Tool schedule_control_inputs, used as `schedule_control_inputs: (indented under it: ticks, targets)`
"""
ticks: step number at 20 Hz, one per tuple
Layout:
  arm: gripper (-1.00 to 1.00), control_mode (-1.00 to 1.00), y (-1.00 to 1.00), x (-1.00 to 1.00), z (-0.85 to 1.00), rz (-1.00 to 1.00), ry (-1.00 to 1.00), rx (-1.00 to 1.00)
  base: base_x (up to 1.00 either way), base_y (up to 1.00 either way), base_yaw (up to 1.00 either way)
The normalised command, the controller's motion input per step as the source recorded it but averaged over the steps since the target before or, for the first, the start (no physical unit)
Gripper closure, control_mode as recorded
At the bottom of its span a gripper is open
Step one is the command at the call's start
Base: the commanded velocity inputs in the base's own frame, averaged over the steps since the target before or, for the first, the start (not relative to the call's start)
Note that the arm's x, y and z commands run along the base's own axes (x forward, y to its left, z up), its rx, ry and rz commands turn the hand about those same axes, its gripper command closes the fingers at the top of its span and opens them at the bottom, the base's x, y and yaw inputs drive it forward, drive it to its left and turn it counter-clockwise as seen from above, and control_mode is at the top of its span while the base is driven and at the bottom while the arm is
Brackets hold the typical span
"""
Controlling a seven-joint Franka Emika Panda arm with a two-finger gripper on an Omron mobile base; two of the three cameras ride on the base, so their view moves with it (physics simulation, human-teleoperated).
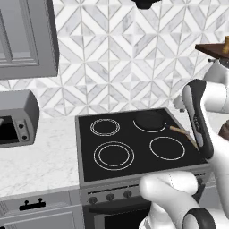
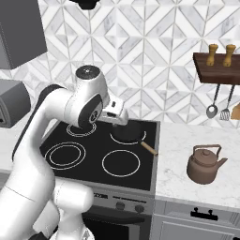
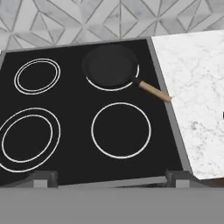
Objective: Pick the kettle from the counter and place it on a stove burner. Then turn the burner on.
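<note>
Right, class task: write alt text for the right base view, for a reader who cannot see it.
A brown kettle stands on the white marble counter right of a black four-burner stove, untouched. A black pan with a wooden handle sits on the rear right burner, and the white robot arm reaches over the stove.

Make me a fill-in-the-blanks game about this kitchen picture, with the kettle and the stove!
1. The brown kettle stands on the ____, to the right of the stove.
2. The black pan sits on the back ____ burner.
3. The pan's handle is made of ____.
4. Counting its rings, the stove has ____ burners.

Missing words: counter; right; wood; four
</note>
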Motion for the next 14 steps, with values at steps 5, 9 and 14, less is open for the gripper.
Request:
schedule_control_inputs:
  ticks: [5, 9, 14]
  targets:
    - [-1.0, -1.0, -1.0, -0.53, -0.04, -0.24, -0.08, 0.0, 0.0, 0.0, 0.0]
    - [-1.0, -1.0, -1.0, -0.09, -0.14, -0.35, 0.0, 0.0, 0.0, 0.0, 0.0]
    - [-1.0, -1.0, -1.0, 0.0, -0.23, -0.36, 0.0, 0.05, 0.0, 0.0, 0.0]
